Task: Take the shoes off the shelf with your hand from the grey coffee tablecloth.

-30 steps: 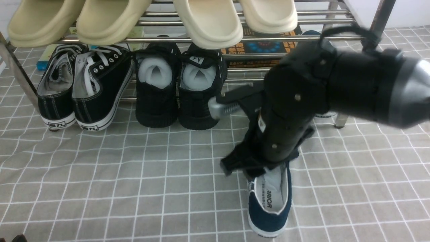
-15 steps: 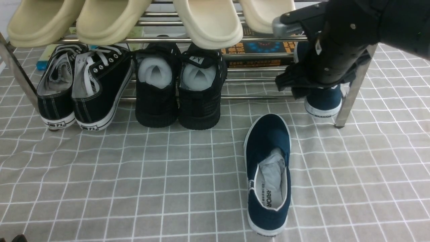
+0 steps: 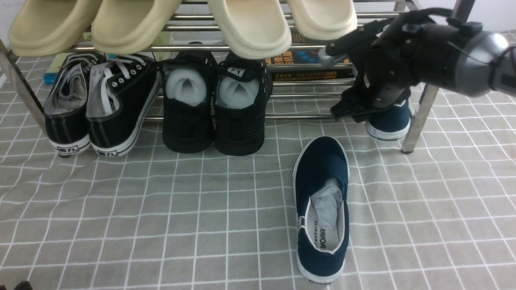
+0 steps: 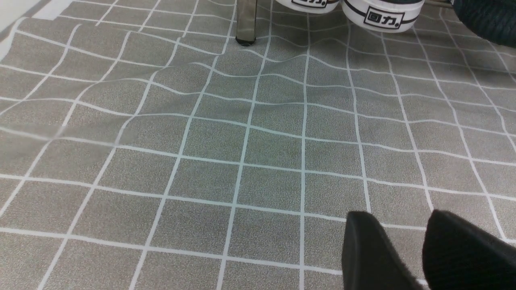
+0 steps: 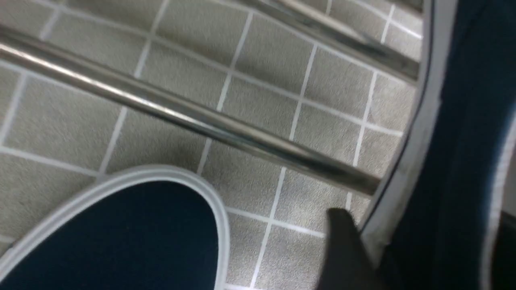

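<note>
at the shelf (image 3: 306, 116) rail, right hand (image 3: 336, 83) straddles the navy slip-on (image 3: 389, 121) (clenched? cannot tell); clamp sidewall, lift clear.

A second ago my right end effector (image 3: 332, 83) hangs low over the navy shoe on the cloth (image 3: 322, 161) and hides its front half. Now it is away from that shoe, up at the right end of the shelf (image 3: 306, 116). The whole shoe shows now and lies free on the grey cloth (image 3: 121, 201).

Half a second ago my end effector is already by the second navy shoe (image 3: 389, 119) on the low tier, but it is higher, with its top finger (image 3: 328, 58) up against the pale slipper (image 3: 322, 20). Now that finger is below the slipper. My arm (image 3: 463, 68) comes in flatter from the right. My other finger (image 5: 342, 249) now touches this shoe's white sole.
</note>
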Controlling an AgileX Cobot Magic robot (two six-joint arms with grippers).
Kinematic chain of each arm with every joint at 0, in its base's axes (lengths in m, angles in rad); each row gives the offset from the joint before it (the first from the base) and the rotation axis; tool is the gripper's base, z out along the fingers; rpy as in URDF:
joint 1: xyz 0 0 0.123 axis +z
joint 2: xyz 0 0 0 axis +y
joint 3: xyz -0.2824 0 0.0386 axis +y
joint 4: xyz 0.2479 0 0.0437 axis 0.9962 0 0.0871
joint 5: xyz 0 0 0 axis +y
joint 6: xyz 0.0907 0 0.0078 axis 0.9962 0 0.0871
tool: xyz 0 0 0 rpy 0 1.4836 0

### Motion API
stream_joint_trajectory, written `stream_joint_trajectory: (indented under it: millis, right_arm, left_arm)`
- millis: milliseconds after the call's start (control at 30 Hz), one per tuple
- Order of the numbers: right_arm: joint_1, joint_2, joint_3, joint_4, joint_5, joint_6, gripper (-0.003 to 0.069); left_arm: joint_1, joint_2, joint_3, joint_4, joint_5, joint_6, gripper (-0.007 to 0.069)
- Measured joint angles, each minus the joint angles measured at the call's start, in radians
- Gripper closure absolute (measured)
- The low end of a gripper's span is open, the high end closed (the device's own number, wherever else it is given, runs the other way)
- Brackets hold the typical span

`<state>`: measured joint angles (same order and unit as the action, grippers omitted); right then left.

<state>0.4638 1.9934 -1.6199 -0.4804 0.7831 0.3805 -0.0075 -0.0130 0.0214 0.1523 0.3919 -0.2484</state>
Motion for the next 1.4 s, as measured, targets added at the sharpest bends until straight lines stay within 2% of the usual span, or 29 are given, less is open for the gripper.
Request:
stream_joint_trajectory:
  millis: [67, 100, 133, 200, 400, 567, 733, 1000, 1400]
  right_arm:
    - [0.000, 0.001, -0.001, -0.001, 0.013, 0.000, 0.0394]
    - [0.000, -0.003, -0.001, 0.014, 0.018, -0.001, 0.0494]
    - [0.004, -0.010, -0.001, 0.024, 0.031, -0.003, 0.0554]
    - [0.017, -0.031, -0.001, 0.066, 0.086, -0.018, 0.0631]
    - [0.104, -0.188, 0.002, 0.201, 0.332, -0.061, 0.0639]
    - [0.151, -0.325, 0.100, 0.281, 0.409, -0.065, 0.0639]
    - [0.179, -0.382, 0.301, 0.355, 0.329, -0.036, 0.0639]
    - [0.180, -0.388, 0.492, 0.371, 0.134, 0.070, 0.0639]
    - [0.180, -0.363, 0.546, 0.413, 0.015, 0.117, 0.0632]
  left_arm:
    - [0.000, 0.000, 0.000, 0.000, 0.000, 0.000, 0.0385]
    - [0.000, 0.000, 0.000, 0.000, 0.000, 0.000, 0.0385]
    - [0.000, 0.000, 0.000, 0.000, 0.000, 0.000, 0.0385]
    - [0.000, 0.000, 0.000, 0.000, 0.000, 0.000, 0.0385]
    - [0.000, 0.000, 0.000, 0.000, 0.000, 0.000, 0.0385]
    - [0.000, 0.000, 0.000, 0.000, 0.000, 0.000, 0.0385]
    - [0.000, 0.000, 0.000, 0.000, 0.000, 0.000, 0.0385]
    - [0.000, 0.000, 0.000, 0.000, 0.000, 0.000, 0.0385]
    - [0.000, 0.000, 0.000, 0.000, 0.000, 0.000, 0.0385]
